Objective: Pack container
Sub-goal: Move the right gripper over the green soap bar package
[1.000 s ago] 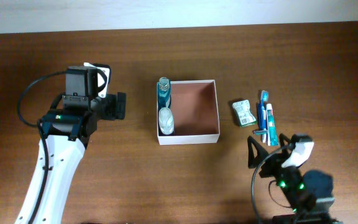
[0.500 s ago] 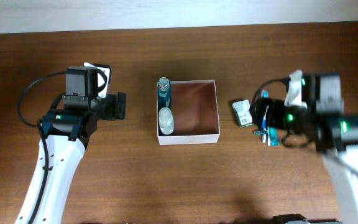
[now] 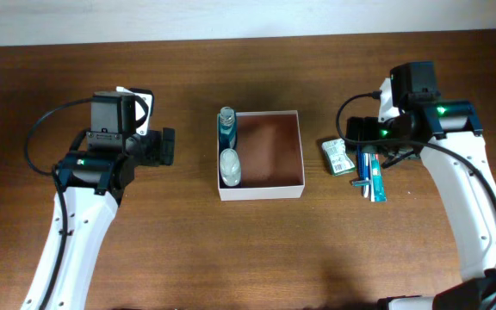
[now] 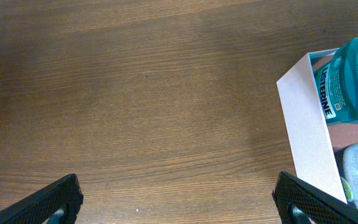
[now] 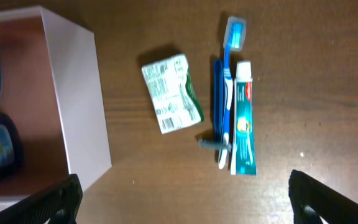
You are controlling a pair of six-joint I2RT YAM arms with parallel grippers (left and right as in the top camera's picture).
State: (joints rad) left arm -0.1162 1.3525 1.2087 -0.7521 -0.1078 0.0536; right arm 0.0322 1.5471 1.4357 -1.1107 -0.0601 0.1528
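The container (image 3: 262, 191), a square white-walled box with a reddish-brown floor, sits mid-table. A teal mouthwash bottle (image 3: 226, 127) and a clear rounded item (image 3: 230, 166) lie along its left wall. My left gripper (image 3: 166, 146) hovers open over bare wood left of it; the left wrist view shows the container wall (image 4: 306, 124) and the bottle (image 4: 347, 81). My right gripper (image 3: 360, 136) is open above the loose items right of the box: a green-white packet (image 5: 171, 93), a blue toothbrush (image 5: 230, 74) and a toothpaste tube (image 5: 243, 121). Nothing is between its fingers.
A blue razor-like stick with a grey head (image 5: 211, 143) lies against the toothbrush. The container's right wall (image 5: 79, 106) stands a short way left of the packet. Bare wood table (image 3: 257, 250) stretches in front; its far edge meets a pale wall (image 3: 231, 17).
My right arm has swung from the near right corner of the table up to the loose items beside the container. The left arm has not moved.
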